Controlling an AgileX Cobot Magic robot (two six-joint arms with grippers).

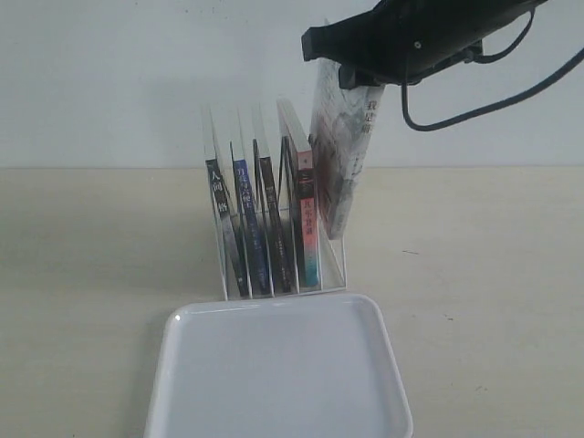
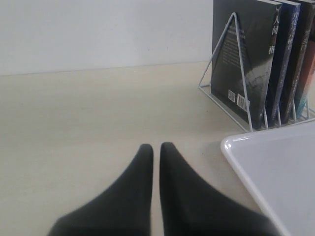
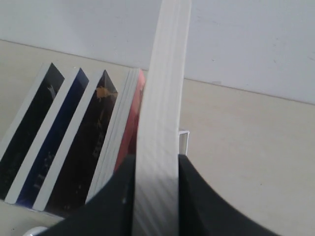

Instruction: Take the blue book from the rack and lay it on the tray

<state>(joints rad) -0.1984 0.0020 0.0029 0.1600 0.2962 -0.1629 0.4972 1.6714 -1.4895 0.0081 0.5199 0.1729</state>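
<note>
navy-blue spine noted: the blue book (image 1: 245,214) stands upright in the rack (image 1: 222,255), second from the left of four books in the exterior view. it sits between two black-spined books (image 1: 219,210), and the red-and-teal-spined book (image 1: 307,219) is at the right end of the row. nothing touches the blue book.

the right end effector (image 1: 351,78) is clenched on another volume, a pale-covered book (image 1: 338,164). it grips this book by the top edge, above the rack's right end. the book hangs tilted, with its lower corner just beside the red-and-teal-spined book and clear of the rack floor. in the right wrist view the two black fingers (image 3: 110,196) press either side of its white page block (image 3: 165,73).

the left end effector (image 2: 156,147) is over bare tabletop (image 2: 74,123), apart from the rack. its fingers are drawn together to a thin slit and grasp nothing. it does not touch the tabletop.

the tray (image 1: 278,374) lies flat on the tabletop directly in front of the rack. its far rim is just beside the rack's base, and it is white and unloaded.
</note>
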